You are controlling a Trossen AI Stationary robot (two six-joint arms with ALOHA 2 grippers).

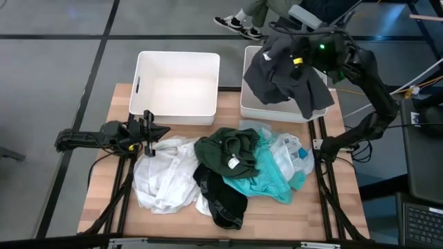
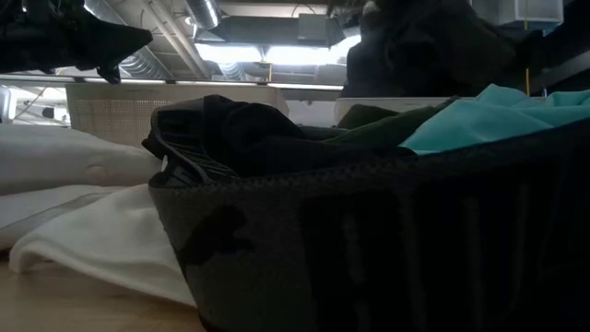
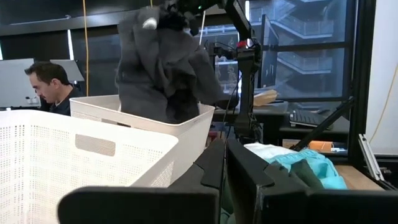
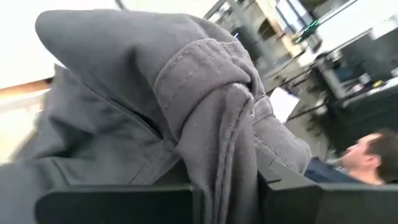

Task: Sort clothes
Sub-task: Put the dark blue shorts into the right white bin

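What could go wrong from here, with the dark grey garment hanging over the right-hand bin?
The dark grey garment, held by the right gripper, drapes past the right bin rim, so on release part may hang outside. On the table, the dark green garment overlaps the teal and black ones; a later grab might lift two.

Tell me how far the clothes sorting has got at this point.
Barely started: the left white plastic bin looks empty. In hand: the right pincer holds the dark grey fabric garment above the right white plastic bin. Left on the table: the white fabric garment, dark green one, black one, teal one and pale blue one. The left pincer waits near the white one.
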